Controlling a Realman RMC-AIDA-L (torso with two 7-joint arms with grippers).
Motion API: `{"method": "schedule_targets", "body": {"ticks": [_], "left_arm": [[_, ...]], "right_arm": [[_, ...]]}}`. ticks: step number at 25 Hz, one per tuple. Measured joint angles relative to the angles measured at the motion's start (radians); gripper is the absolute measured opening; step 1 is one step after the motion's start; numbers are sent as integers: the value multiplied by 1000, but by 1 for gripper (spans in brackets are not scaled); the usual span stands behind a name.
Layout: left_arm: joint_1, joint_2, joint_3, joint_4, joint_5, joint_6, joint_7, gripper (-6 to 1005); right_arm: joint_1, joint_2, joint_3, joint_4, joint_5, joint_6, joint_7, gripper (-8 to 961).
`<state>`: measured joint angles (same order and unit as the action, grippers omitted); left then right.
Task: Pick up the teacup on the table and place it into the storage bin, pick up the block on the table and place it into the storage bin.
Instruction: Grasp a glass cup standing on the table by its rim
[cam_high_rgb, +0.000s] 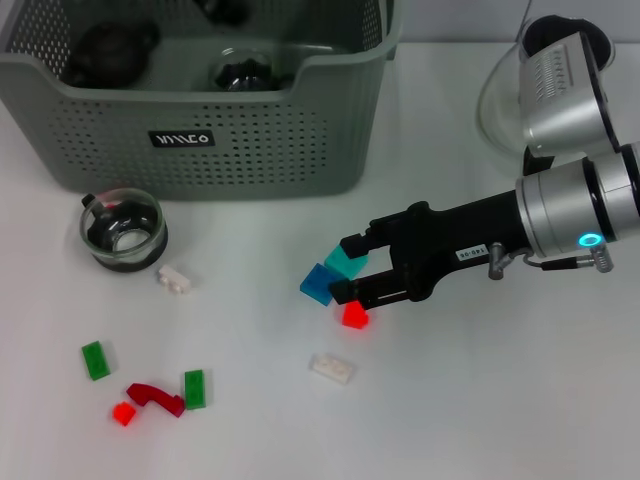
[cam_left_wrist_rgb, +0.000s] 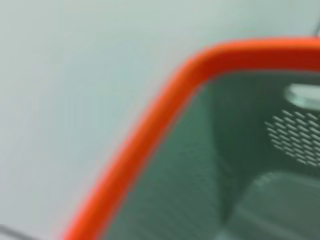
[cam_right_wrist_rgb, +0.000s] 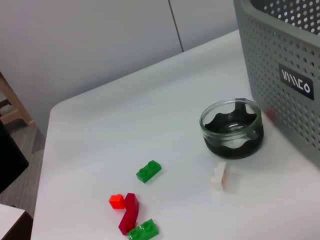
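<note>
Your right tool (cam_high_rgb: 347, 268) is open by the teal block (cam_high_rgb: 347, 261) on the bench (cam_high_rgb: 480, 400); the storage bin (cam_high_rgb: 200, 140) lies ahead, toward your left.

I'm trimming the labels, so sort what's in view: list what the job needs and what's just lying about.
Job: storage bin, glass teacup, teal block at the right gripper.

Lying about: blue block, red block, white blocks, green blocks, dark red curved piece.
</note>
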<state>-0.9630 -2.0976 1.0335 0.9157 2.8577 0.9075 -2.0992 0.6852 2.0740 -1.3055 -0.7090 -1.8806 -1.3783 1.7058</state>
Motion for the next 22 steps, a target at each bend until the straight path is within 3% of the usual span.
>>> {"method": "schedule_targets", "body": {"ticks": [6, 10, 16, 18, 22], "left_arm": [[106, 7, -49, 429, -32, 284, -52, 617], [187, 1, -107, 644, -169, 534, -30, 616], [270, 12, -201, 738, -379, 787, -10, 616], [306, 6, -242, 766, -429, 842, 0, 617], [349, 3, -241, 781, -440, 870, 14, 618]], "right_arm": [[-1, 0, 18, 6, 0, 5, -2, 685], [-3, 1, 20, 7, 0, 7, -4, 685], [-4, -2, 23, 9, 0, 7, -4, 684], [-4, -3, 26, 10, 0, 8, -4, 684], [-4, -3, 35, 10, 0, 10, -5, 684]]}}
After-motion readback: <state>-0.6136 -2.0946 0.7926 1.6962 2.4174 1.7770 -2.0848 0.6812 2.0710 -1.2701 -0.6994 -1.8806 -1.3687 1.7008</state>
